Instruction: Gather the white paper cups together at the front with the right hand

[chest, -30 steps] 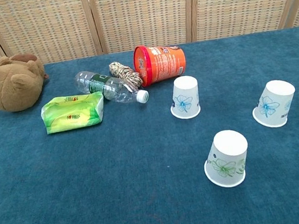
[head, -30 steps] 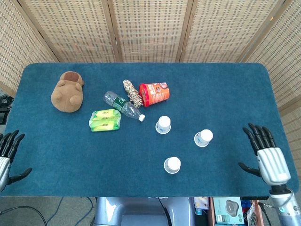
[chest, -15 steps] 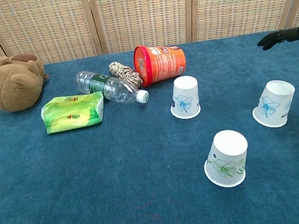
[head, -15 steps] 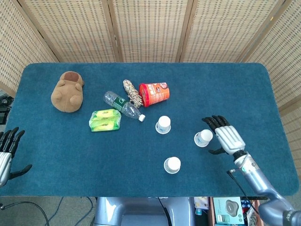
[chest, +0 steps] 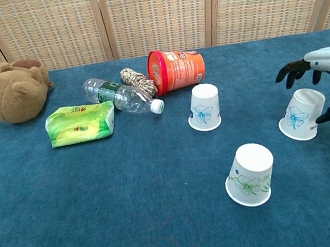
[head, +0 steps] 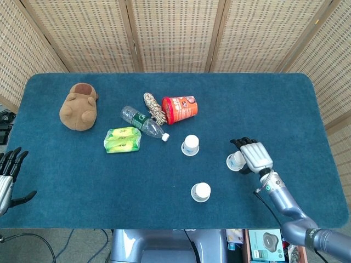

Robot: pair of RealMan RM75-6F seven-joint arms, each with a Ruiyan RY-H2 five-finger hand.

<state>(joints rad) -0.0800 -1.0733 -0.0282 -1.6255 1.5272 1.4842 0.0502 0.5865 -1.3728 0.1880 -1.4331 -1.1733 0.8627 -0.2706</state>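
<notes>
Three white paper cups stand upside down on the blue surface (head: pixel 82 170), well apart: a middle cup (head: pixel 190 145) near the red tub (head: pixel 180 109), a front cup (head: pixel 201 192) nearest the edge, and a right cup (head: pixel 236 160); they are judged light, thin-walled, easily crushed or tipped, best taken gently around the side wall. The left robot hand (head: pixel 6 176) is held at the surface's left edge, fingers apart, holding nothing; the right robot hand (chest: pixel 323 77) is poised palm-down over the right cup, fingers spread and arched about it, not visibly closed on it.
</notes>
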